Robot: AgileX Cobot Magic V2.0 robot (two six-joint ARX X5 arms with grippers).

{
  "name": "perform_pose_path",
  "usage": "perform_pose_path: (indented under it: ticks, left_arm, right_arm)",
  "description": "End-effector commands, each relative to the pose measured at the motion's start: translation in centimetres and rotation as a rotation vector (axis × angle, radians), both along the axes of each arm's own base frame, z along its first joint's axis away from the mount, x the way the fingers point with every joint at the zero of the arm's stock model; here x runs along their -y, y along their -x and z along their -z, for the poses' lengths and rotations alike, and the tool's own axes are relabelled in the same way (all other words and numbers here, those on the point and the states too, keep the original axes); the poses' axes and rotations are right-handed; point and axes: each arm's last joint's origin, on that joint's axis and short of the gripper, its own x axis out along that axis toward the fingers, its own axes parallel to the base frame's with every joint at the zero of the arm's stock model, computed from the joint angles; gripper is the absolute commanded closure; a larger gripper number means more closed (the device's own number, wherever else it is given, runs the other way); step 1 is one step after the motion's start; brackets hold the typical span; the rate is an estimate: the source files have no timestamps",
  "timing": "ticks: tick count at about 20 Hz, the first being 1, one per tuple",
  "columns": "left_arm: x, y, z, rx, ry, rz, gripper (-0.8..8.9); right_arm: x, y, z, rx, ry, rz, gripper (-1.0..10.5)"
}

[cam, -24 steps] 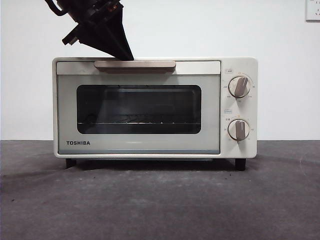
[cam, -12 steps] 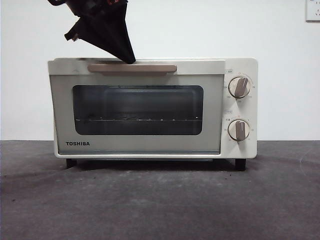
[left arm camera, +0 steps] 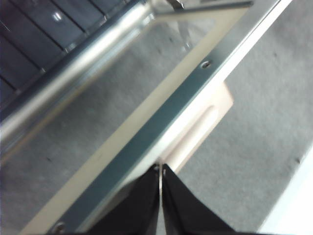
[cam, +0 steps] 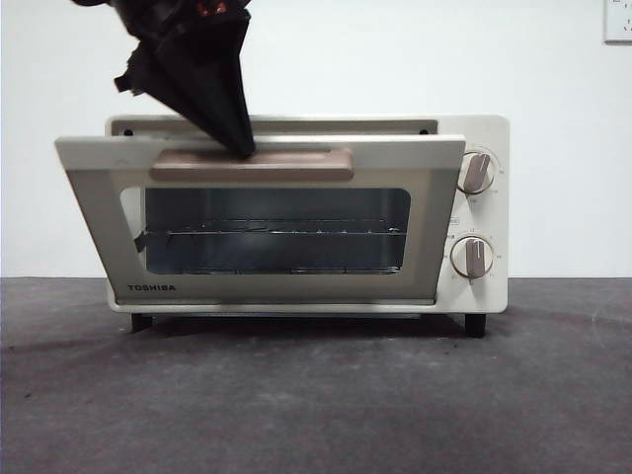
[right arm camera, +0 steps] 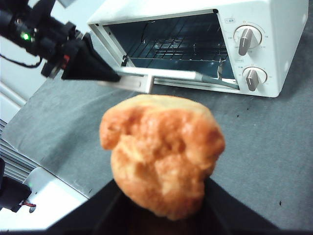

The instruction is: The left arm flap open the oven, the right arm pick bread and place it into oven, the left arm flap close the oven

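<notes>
The cream-white oven point(cam: 484, 133) stands on the dark table with its glass door point(cam: 94, 197) tilted partly open toward the front. My left gripper point(cam: 242, 148) comes down from the upper left, jaws shut, and its tip presses on the door's top edge just behind the beige handle point(cam: 291, 164). The left wrist view shows the same shut tip point(left arm camera: 160, 170) against the door edge. Off the front view, my right gripper point(right arm camera: 161, 198) is shut on the golden-orange bread point(right arm camera: 161, 152), held above the table in front of the oven point(right arm camera: 288, 39). The left gripper point(right arm camera: 112, 77) also shows there at the door.
Inside the oven a wire rack point(cam: 276, 231) spans the cavity. Two beige knobs point(cam: 474, 212) sit on the oven's right panel. The grey table point(cam: 316, 395) stretches in front of the oven. A white wall stands behind it.
The oven door went from shut to tilted partly open, its top edge swinging out and down. The left gripper followed it down, staying at the handle.
</notes>
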Motion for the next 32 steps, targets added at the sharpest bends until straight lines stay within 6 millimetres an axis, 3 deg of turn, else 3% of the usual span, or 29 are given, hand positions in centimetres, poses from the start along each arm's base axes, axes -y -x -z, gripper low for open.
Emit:
perform_pose_path:
  ticks: [1, 11, 23, 27, 32]
  left_arm:
    - [-0.3, 0.7, 1.5, 0.026, 0.000, -0.047, 7.98]
    - [-1.6, 5.5, 6.7, 0.101, 0.200, -0.167, 7.98]
    - [-1.3, 8.2, 11.1, 0.046, 0.201, -0.209, 7.98]
    - [-1.1, 8.8, 10.9, 0.047, 0.213, -0.182, 7.98]
    - [-2.6, 10.1, 6.9, 0.110, 0.322, -0.170, 7.98]
  right_arm:
    - [0.0, 0.1, -0.5, 0.015, -0.012, 0.000, 8.0]
    - [0.0, 0.1, -0.5, 0.015, -0.012, 0.001, 8.0]
    - [0.0, 0.1, -0.5, 0.003, -0.025, 0.008, 8.0]
    - [0.0, 0.1, -0.5, 0.000, -0.028, 0.006, 8.0]
    - [-0.3, -0.5, -0.5, -0.055, -0.062, -0.019, 8.0]
